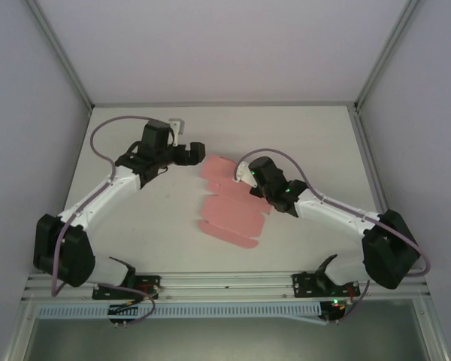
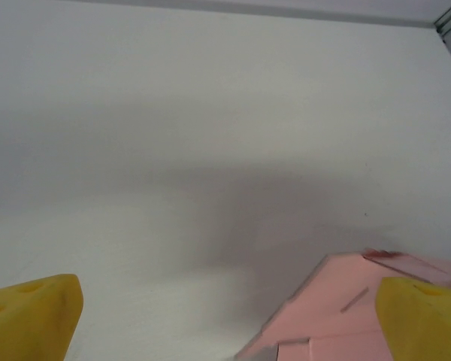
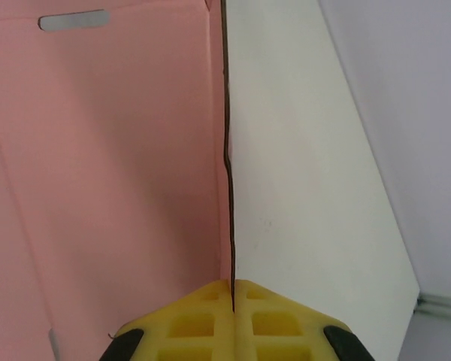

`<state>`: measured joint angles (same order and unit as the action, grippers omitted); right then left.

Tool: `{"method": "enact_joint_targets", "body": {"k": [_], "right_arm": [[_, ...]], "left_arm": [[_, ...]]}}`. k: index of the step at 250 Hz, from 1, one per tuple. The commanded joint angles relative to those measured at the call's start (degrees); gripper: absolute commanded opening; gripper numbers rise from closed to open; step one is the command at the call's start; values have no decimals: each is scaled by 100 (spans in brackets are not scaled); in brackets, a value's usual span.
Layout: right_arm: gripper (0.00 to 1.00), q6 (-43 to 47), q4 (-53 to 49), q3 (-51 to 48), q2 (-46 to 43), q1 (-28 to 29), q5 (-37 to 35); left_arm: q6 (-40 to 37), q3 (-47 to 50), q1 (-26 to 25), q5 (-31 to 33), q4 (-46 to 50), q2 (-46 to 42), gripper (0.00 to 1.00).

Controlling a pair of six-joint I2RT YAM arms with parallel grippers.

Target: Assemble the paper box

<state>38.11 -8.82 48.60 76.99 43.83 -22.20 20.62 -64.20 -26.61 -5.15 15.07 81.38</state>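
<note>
The paper box (image 1: pixel 229 203) is a flat pink die-cut sheet with flaps and creases, held up over the middle of the white table. My right gripper (image 1: pixel 249 183) is at the sheet's right edge. In the right wrist view its yellow pads (image 3: pixel 232 325) are pressed together on a thin upright flap edge of the paper box (image 3: pixel 113 173). My left gripper (image 1: pixel 198 153) hovers at the sheet's upper left corner. Its yellow fingertips (image 2: pixel 30 316) stand wide apart, with a corner of the pink sheet (image 2: pixel 338 308) between them and nothing gripped.
White walls with metal frame posts (image 1: pixel 60 53) enclose the table (image 1: pixel 316 143) on three sides. A small white bracket (image 1: pixel 177 124) sits on the left arm's wrist. Purple cables (image 1: pixel 109 128) loop off both arms. A metal rail (image 1: pixel 225 284) runs along the near edge.
</note>
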Motion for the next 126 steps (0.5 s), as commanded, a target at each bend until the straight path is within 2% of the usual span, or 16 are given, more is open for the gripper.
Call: {"method": "enact_joint_targets", "body": {"k": [1, 38, 71, 126], "right_arm": [[0, 224, 320, -192, -307, 88, 725], [0, 103, 219, -150, -395, 85, 702], [0, 0, 393, -149, -334, 76, 511], [0, -232, 274, 27, -166, 73, 559]], "left_arm": [[-204, -445, 49, -320, -87, 345, 100], [-563, -624, 42, -1004, -208, 774, 100], [-1040, -414, -41, -1669, -368, 874, 100], [-1414, -106, -281, -1661, -530, 888, 100]]}}
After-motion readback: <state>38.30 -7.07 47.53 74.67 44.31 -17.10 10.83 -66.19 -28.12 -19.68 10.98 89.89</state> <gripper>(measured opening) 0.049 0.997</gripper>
